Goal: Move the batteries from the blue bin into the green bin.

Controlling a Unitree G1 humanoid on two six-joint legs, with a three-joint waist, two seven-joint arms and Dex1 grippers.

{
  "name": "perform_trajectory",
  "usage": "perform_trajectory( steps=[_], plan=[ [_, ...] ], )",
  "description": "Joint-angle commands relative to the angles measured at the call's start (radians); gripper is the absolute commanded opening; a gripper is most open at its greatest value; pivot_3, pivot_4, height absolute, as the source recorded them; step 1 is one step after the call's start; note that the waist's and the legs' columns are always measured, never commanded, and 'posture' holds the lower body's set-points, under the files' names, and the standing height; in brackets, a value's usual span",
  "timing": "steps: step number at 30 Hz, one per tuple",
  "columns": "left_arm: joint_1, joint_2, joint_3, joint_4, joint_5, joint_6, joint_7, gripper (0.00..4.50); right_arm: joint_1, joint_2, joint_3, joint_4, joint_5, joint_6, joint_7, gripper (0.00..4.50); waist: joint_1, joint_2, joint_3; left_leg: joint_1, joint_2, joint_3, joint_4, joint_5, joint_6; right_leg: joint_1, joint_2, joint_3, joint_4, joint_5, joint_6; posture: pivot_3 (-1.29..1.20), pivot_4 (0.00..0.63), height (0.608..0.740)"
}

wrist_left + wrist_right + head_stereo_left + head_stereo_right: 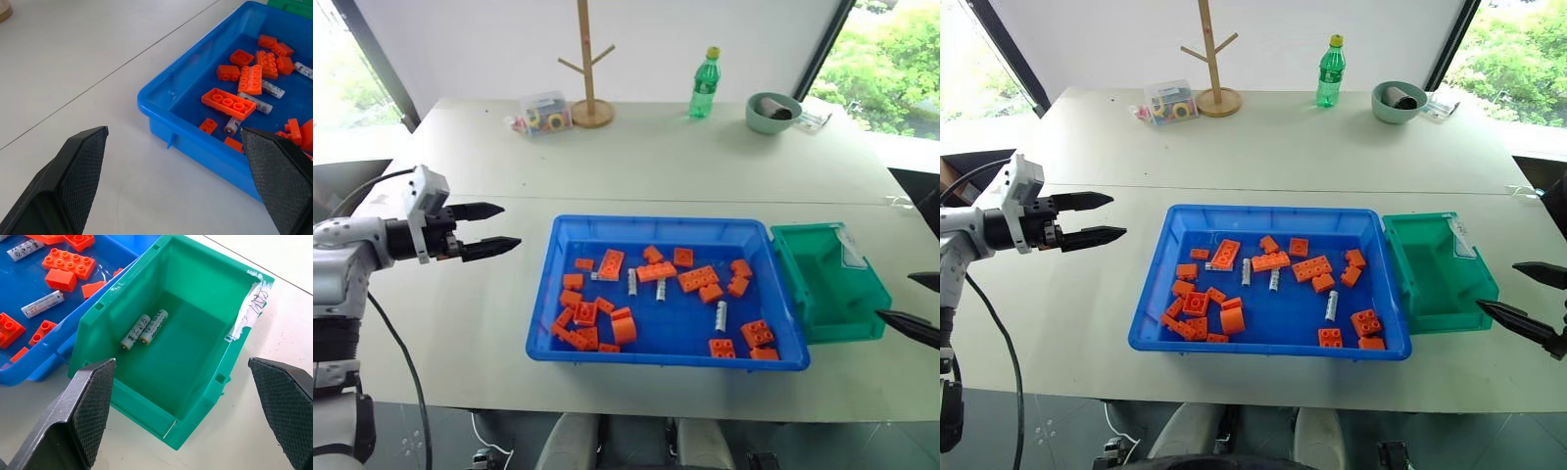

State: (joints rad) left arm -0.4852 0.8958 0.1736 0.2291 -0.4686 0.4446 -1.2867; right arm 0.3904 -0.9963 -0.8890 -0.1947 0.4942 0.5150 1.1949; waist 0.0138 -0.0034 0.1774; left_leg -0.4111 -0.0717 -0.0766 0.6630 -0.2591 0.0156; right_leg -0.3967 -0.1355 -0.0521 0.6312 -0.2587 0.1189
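Observation:
The blue bin point(656, 223) sits at the middle of the white table and holds many orange bricks point(697, 278) and several silver batteries point(631, 282) point(271, 89). Against its right side stands the green bin point(862, 318), with two batteries point(146, 329) lying side by side on its floor. My left gripper point(504, 227) hovers open and empty over bare table, left of the blue bin's far-left corner. My right gripper point(1496, 285) hangs open and empty at the green bin's near-right edge, pointing in over it.
Along the far edge of the table stand a wooden mug tree point(589, 69), a clear box of coloured pieces point(543, 113), a green bottle point(704, 86) and a pale green bowl point(772, 112). Bare table lies left of the blue bin.

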Motion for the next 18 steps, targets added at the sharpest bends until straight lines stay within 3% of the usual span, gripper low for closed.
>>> perform_trajectory(
  steps=[1,18],
  plan=[
    [-0.01,0.015,0.017,-0.032,-0.005,-0.016,-0.002,4.5,-0.005,0.009,-0.014,-0.015,0.009,-0.008,-0.007,4.45,0.001,0.0,0.0,0.0,0.0,0.0,0.0,0.0,0.0,0.0,0.0,0.0,0.0,0.0,0.0,0.0,0.15,0.703],
    [-0.031,-0.012,0.0,-0.03,0.016,-0.017,0.021,4.5,-0.041,-0.017,0.015,0.037,-0.027,-0.049,-0.018,4.45,0.0,0.0,0.0,0.0,0.0,0.0,0.0,0.0,0.0,0.0,0.0,0.0,0.0,0.0,0.0,0.0,0.15,0.703]
  ],
)
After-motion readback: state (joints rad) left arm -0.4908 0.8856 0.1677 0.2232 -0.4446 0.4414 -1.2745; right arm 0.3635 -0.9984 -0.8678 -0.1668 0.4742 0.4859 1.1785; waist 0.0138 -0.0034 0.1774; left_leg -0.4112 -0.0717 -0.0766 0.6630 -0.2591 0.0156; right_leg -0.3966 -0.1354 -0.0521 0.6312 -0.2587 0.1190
